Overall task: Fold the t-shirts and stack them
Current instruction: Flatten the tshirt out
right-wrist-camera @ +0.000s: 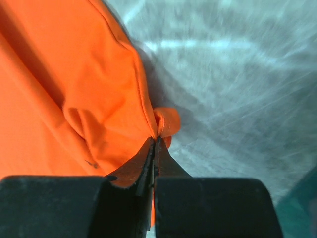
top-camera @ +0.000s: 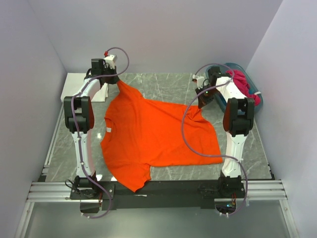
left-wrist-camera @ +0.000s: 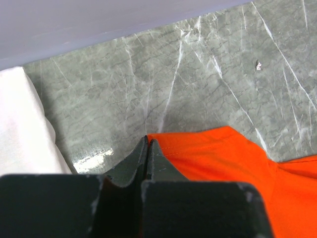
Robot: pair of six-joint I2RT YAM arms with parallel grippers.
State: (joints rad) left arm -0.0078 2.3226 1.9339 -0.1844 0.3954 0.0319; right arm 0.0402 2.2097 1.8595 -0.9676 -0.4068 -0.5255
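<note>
Left tool (top-camera: 116, 81) is clamped shut on a corner of the orange t-shirt (top-camera: 158, 139) at the far left of the table (top-camera: 163, 83), and the cloth rises to it in a narrow peak. From the left wrist, the dark fingers (left-wrist-camera: 141, 158) lie pressed together, with the orange t-shirt (left-wrist-camera: 223, 158) reaching their tip from the right and the grey marbled table (left-wrist-camera: 198, 74) beyond. Right tool (top-camera: 202, 105) is likewise closed on the shirt's far right edge. The right wrist view shows its fingers (right-wrist-camera: 133, 168) pinching a bunched fold of the orange t-shirt (right-wrist-camera: 59, 99), and a small curl of cloth bulges out just past the tips above the table (right-wrist-camera: 237, 74). Between the two grips the shirt lies spread out mostly flat across the middle of the table, wrinkled near the right tool. A small white label (top-camera: 108, 129) shows near its left edge, and its near left corner hangs over the table's front edge. A folded white cloth (top-camera: 79, 82) lies at the far left corner, just beside the left tool, and it shows again at the left edge of the left wrist view (left-wrist-camera: 20, 129). At the far right stands a teal basket (top-camera: 256, 99) with a magenta cloth (top-camera: 240, 82) heaped in it, close behind the right arm.
</note>
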